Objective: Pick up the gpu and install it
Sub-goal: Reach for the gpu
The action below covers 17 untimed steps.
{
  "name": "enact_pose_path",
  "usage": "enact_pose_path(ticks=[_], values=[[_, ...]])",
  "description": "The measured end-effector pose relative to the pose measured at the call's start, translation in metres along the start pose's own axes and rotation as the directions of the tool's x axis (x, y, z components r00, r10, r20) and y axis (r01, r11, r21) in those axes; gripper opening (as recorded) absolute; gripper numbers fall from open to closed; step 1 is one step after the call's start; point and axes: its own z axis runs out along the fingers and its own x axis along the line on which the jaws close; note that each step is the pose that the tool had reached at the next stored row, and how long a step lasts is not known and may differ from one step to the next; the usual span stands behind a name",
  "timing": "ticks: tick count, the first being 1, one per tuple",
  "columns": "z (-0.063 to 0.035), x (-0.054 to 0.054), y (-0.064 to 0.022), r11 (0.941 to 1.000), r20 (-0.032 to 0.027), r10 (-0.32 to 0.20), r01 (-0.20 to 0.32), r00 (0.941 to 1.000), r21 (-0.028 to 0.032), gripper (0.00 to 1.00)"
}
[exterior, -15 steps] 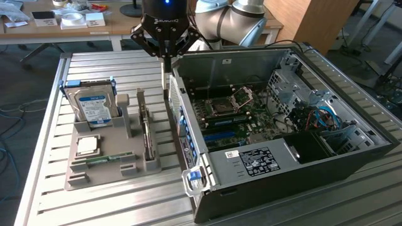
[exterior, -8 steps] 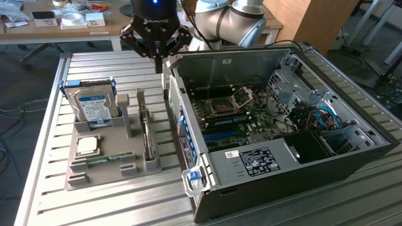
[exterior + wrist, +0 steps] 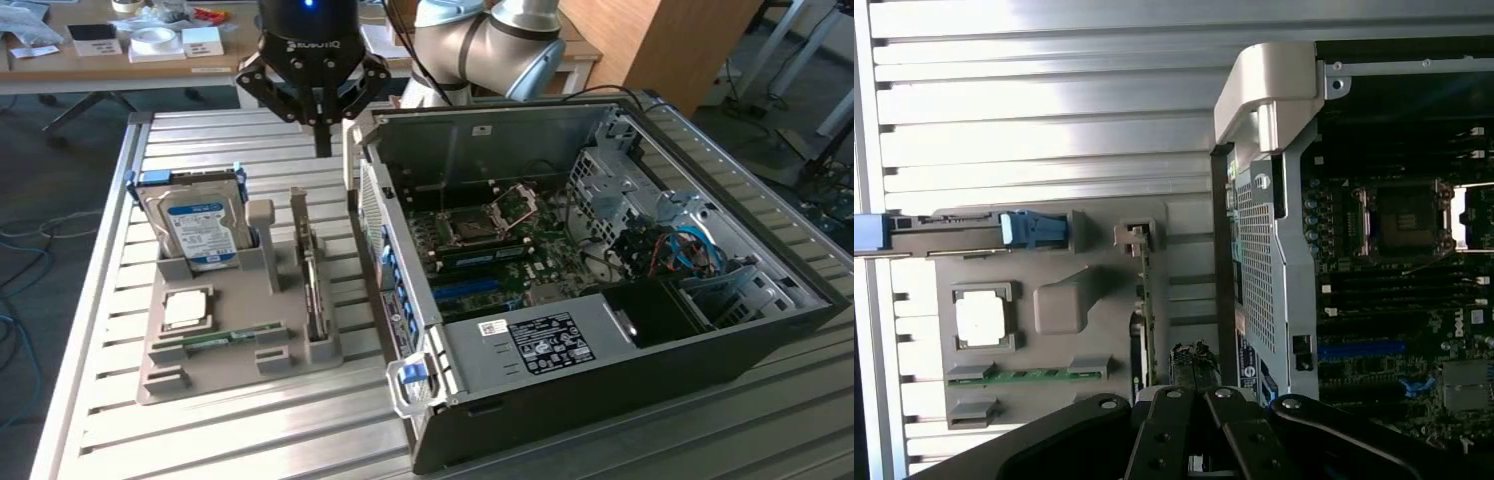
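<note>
The hand (image 3: 322, 148) is hanging in the upper middle of the exterior view, its 2 fingers pressed together and gripping nothing. Its tips are pointing down over the table (image 3: 200, 135), high above the gap between the gray holder (image 3: 227, 375) and the open case. The gpu (image 3: 310, 275) is standing edge-on in a slot along the holder's side toward the exterior view's right (the side nearest the open case (image 3: 747, 340)), left of centre in the frame and apart from the hand. In the same holder a hard drive (image 3: 198, 225) is standing upright in the left half of the frame, with 1 processor (image 3: 184, 308) and 1 memory stick (image 3: 230, 338) lying flat below it. In the wrist view the closed hand (image 3: 1196, 375) is sitting near one end of the gpu (image 3: 1144, 320).
</note>
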Motion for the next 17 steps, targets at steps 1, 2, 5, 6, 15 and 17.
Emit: enact_pose_path(ticks=[1, 2, 5, 6, 15, 17], values=[[0.0, 0.0, 0.0, 1.0, 0.0, 0.0, 0.0, 1.0, 0.0, 0.11], [0.0, 0.0, 0.0, 1.0, 0.0, 0.0, 0.0, 1.0, 0.0, 0.11], [-0.0001, 0.0, 0.0, 1.0, -0.0001, 0.0, 0.0, 1.0, 0.0001, 0.11], [0.0, 0.0, 0.0, 1.0, -0.0001, 0.0, 0.0, 1.0, 0.0001, 0.11], [0.0002, 0.007, -0.0005, 1.0, 0.0, 0.0, 0.0, 1.0, 0.0001, 0.11], [0.0003, 0.011, -0.0008, 1.0, 0.0, 0.0, 0.0, 1.0, 0.0, 0.11]])
